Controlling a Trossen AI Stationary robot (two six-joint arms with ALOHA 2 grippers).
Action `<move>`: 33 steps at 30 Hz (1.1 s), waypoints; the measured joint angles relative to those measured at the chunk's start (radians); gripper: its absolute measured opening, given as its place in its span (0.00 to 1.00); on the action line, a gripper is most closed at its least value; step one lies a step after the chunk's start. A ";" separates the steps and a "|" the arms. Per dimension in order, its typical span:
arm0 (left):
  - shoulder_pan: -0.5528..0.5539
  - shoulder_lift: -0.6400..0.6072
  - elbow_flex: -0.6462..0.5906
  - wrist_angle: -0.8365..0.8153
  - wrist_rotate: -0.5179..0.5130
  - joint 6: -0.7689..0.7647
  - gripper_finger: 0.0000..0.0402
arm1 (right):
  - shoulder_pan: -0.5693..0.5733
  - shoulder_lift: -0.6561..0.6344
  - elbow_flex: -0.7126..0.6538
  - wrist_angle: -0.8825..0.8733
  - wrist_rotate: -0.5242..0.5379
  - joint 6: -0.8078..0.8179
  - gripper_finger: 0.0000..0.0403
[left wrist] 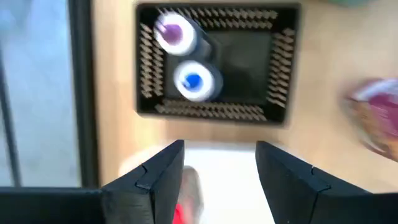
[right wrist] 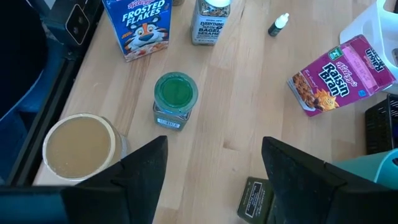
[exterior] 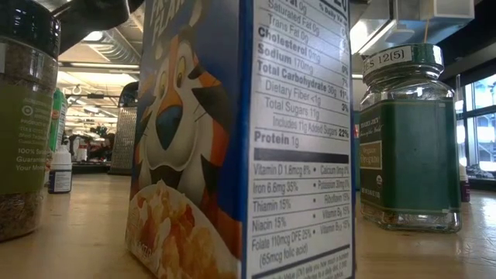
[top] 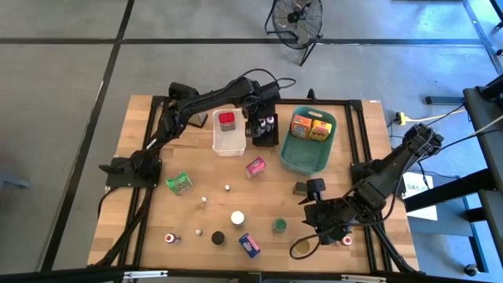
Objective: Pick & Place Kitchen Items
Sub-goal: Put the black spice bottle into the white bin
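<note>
High view. The left gripper (top: 253, 101) hangs over the gap between the white plastic bin (top: 228, 132), which holds a red box (top: 227, 119), and the black slotted tray (top: 264, 130). The right gripper (top: 316, 206) hovers at the near right of the wooden table (top: 149, 228), beside a green-lidded glass jar (top: 278, 226). Other kitchen items lie scattered; two orange boxes (top: 311, 126) sit in the teal basket (top: 306, 156).

Low view. A blue cereal box (exterior: 240, 139) fills the frame and hides the left gripper; the green jar stands just right of it.

Left wrist view. The fingers (left wrist: 163, 171) stand parted and empty above the bin's rim, with two capped bottles (left wrist: 185, 57) upright in the tray. Descending here risks a finger striking the rim and tipping the bin.

Right wrist view. Its fingers (right wrist: 149, 163) are spread wide, holding nothing, over the jar, with a tan round lid (right wrist: 79, 148) near. A badly centred closure could knock the jar over and send it rolling.
</note>
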 joint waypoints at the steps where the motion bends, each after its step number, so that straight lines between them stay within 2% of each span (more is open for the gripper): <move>1: -0.007 -0.007 0.000 -0.041 0.007 -0.028 0.48 | 0.000 0.000 0.000 -0.003 0.000 0.000 0.65; 4: -0.034 -0.034 -0.003 -0.149 0.031 -0.119 0.48 | 0.000 0.000 0.000 -0.016 0.000 0.001 0.65; 8: -0.085 -0.119 -0.036 -0.145 0.073 -0.177 0.48 | 0.000 0.000 0.000 -0.018 0.000 0.004 0.65; 13: -0.170 -0.211 -0.089 -0.131 0.052 -0.218 0.48 | 0.000 0.000 0.000 -0.018 0.002 0.025 0.65; 18: -0.264 -0.303 -0.210 -0.126 0.047 -0.229 0.48 | 0.000 0.000 0.000 -0.016 0.007 0.026 0.65; 28: -0.470 -0.456 -0.503 -0.054 0.046 -0.367 0.49 | 0.000 0.006 0.000 -0.018 0.011 0.011 0.65; 33: -0.539 -0.485 -0.575 -0.061 0.031 -0.386 0.48 | 0.000 0.006 0.000 -0.018 0.022 -0.040 0.65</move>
